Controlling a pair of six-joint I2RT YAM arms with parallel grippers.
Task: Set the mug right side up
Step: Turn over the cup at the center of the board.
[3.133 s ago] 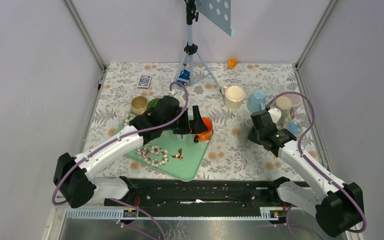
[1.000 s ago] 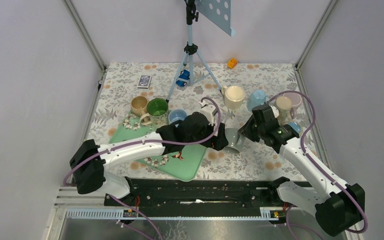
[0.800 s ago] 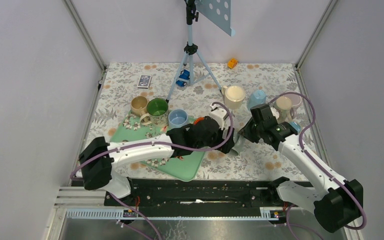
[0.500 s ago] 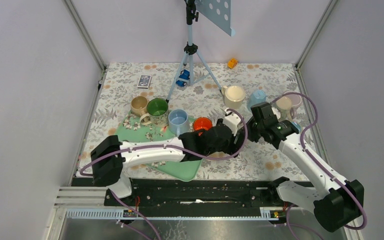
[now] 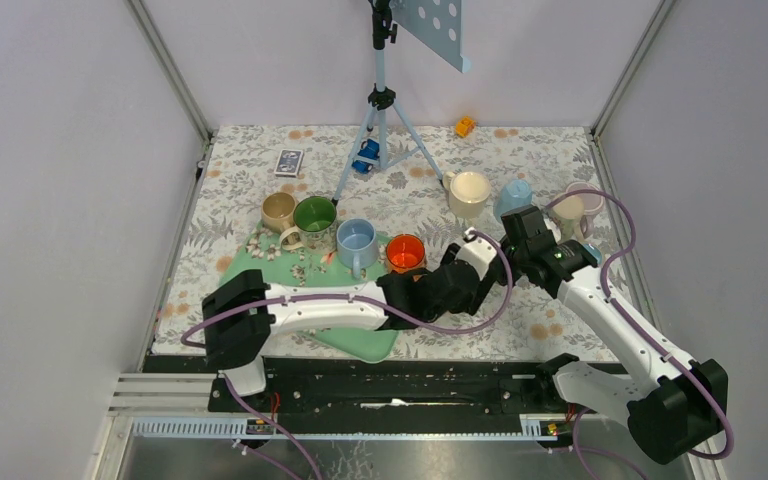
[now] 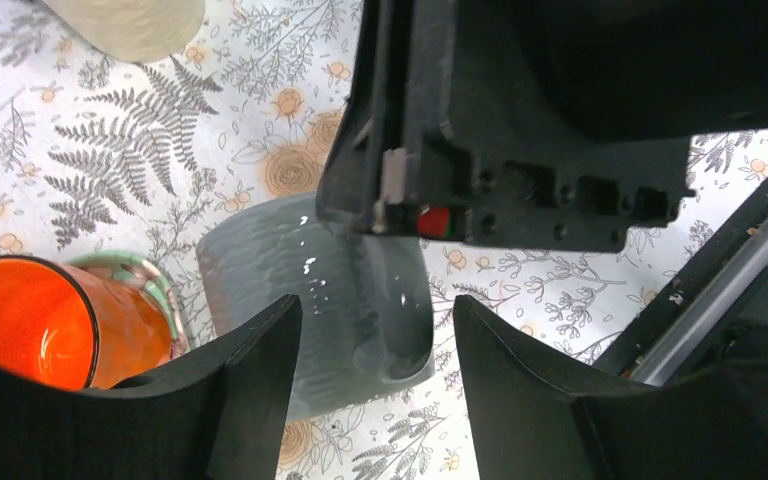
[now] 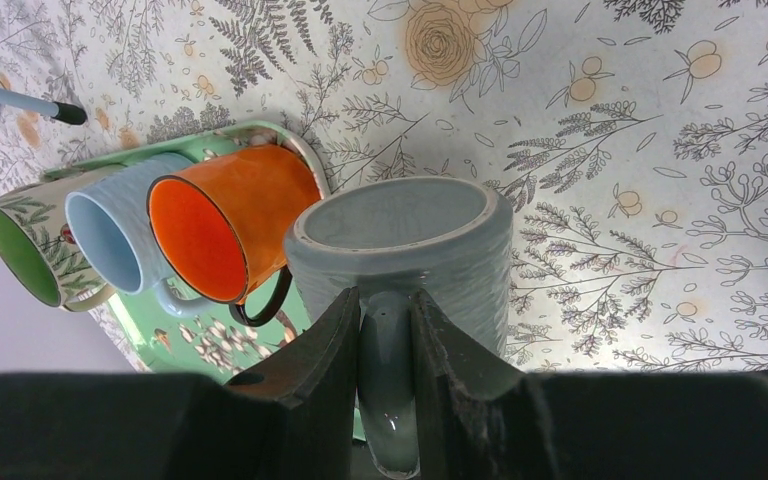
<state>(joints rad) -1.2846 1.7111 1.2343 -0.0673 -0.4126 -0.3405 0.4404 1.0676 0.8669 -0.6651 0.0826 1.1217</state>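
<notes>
One grey ribbed ceramic mug (image 7: 400,250) was near a glossy orange mug (image 7: 220,230) | right gripper (image 7: 385,300) clamped its handle (image 7: 388,400) | left gripper (image 6: 375,315) stood part-open, straddling its handle.

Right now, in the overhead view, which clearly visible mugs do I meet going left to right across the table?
tan mug → green mug → blue mug → orange mug → cream mug → pale blue mug
</notes>
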